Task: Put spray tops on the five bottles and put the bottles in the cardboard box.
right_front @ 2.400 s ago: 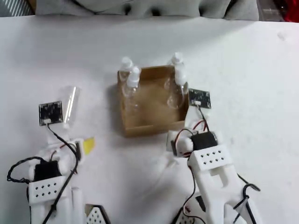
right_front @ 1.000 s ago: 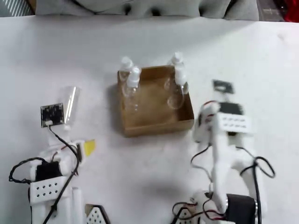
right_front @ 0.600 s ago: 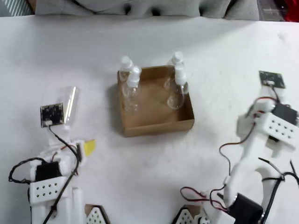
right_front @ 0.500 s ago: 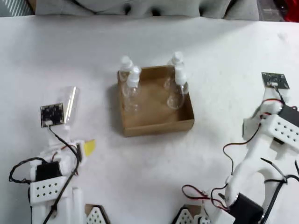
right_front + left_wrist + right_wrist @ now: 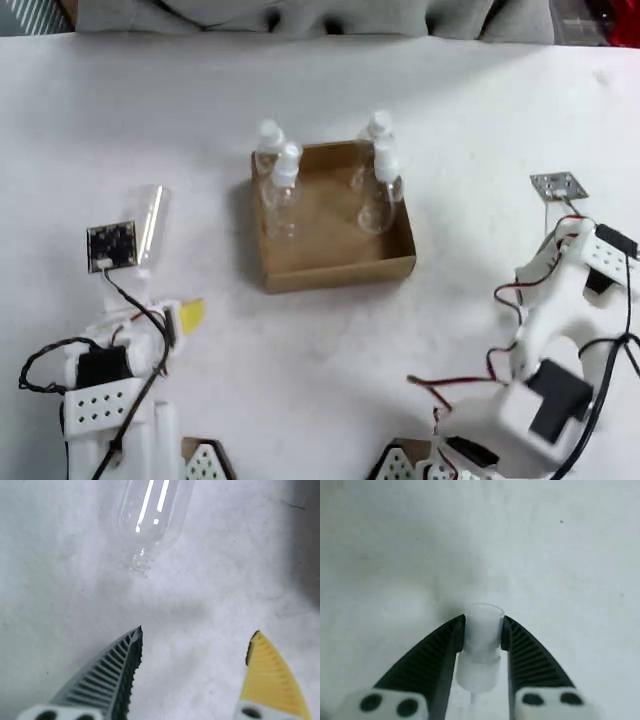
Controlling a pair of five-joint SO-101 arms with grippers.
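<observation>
Four clear plastic bottles with white spray tops (image 5: 284,190) stood upright inside the open brown cardboard box (image 5: 340,270), two at each of its far corners, near the middle of the white table (image 5: 480,100). One more clear plastic bottle without a top (image 5: 152,510) lay on its side on the table, well to the left of the box, its bare threaded neck pointing toward the left gripper (image 5: 197,631). That pincer was spread wide, its grey ribbed finger (image 5: 115,670) and yellow finger (image 5: 267,675) apart and touching nothing, with the bottle just beyond their tips. On the other side, the right arm (image 5: 545,300) sat well to the right of the box. The right gripper (image 5: 484,620) was clamped on a small white spray top (image 5: 482,640), squeezed between its two black fingers above the bare tabletop.
</observation>
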